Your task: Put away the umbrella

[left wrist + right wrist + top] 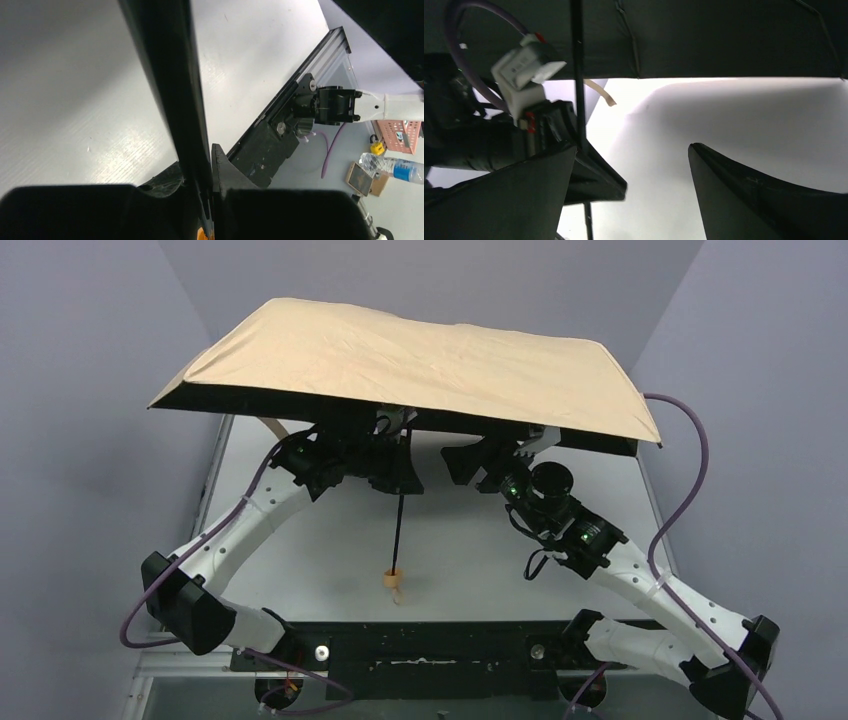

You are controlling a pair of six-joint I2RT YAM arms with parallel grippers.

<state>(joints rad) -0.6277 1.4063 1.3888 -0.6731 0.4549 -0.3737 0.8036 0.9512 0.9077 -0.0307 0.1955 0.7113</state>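
Left end effector (198, 167) clamps the open umbrella (400, 350) by the shaft, steadying it — right end effector (633, 150) gapes empty, likely to fold it.

Left tool (398, 472) clamps the umbrella (400, 350); right tool (633, 150) spread apart.

The canopy (400, 355) of the open umbrella (330, 340) roofs the far half of the table (480, 550), shutting off any way in from above; beneath it the left gripper (398, 465), right gripper (470, 462) and black shaft (400, 525) crowd the middle; bare table lies free either side of the handle (394, 578).
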